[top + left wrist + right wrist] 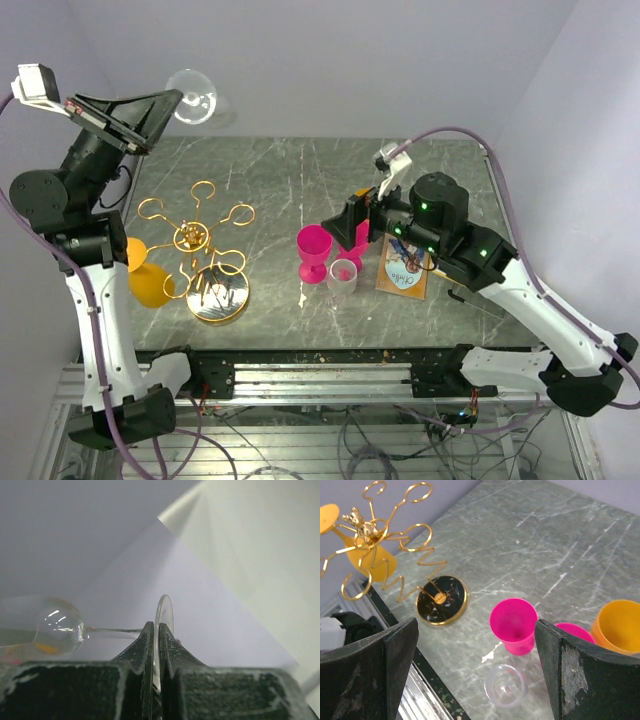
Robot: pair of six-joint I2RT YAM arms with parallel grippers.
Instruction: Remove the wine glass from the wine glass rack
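My left gripper (172, 99) is raised high at the back left, well above the table. It is shut on the round foot of a clear wine glass (192, 97). In the left wrist view the foot (164, 611) is pinched between the jaws of the left gripper (156, 628), and the stem and bowl (57, 629) stick out to the left. The gold wine glass rack (197, 240) stands below on its round base (220, 299), apart from the clear glass. An orange wine glass (148, 282) hangs at its left side. My right gripper (356, 222) is open and empty above the pink cups.
A pink goblet (313, 250), a second pink cup (353, 247) and a small clear cup (342, 278) stand mid-table. A printed card (403, 270) lies to their right. The right wrist view shows the rack (375, 535), the pink goblet (513, 625) and an orange cup (620, 625).
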